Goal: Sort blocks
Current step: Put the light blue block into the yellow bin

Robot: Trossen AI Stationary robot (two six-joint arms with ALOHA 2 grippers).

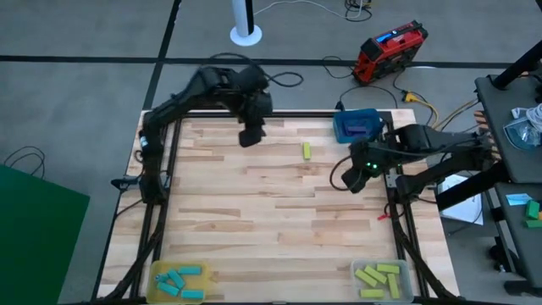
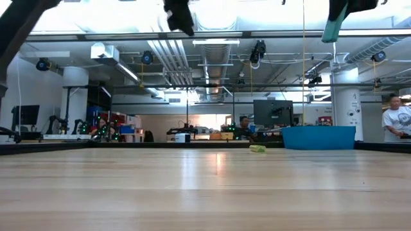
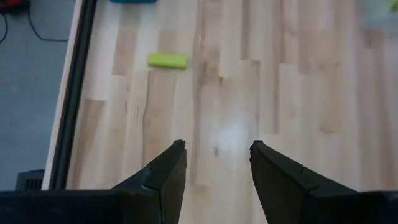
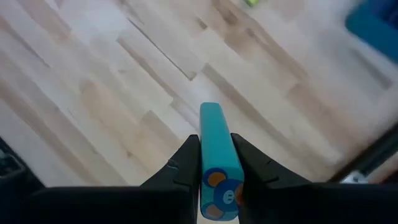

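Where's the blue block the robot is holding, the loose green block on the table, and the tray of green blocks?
cyan-blue block point(image 4: 214, 149): right wrist view, the bar's upper face, between the right gripper's fingers.
yellow-green block point(image 1: 306, 151): high view, middle of the bar lying on the table.
clear tray point(image 1: 408, 269): high view, its right rim.

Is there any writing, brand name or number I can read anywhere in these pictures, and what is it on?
No text can be read for certain.
Cyan block held in the right pincer: a round cartoon sticker with a pale animal face, no letter.
Red case on the floor beyond the table: no legible label.
Blue tray: no marking visible.
Room signs and screens in the low view: too small to read.
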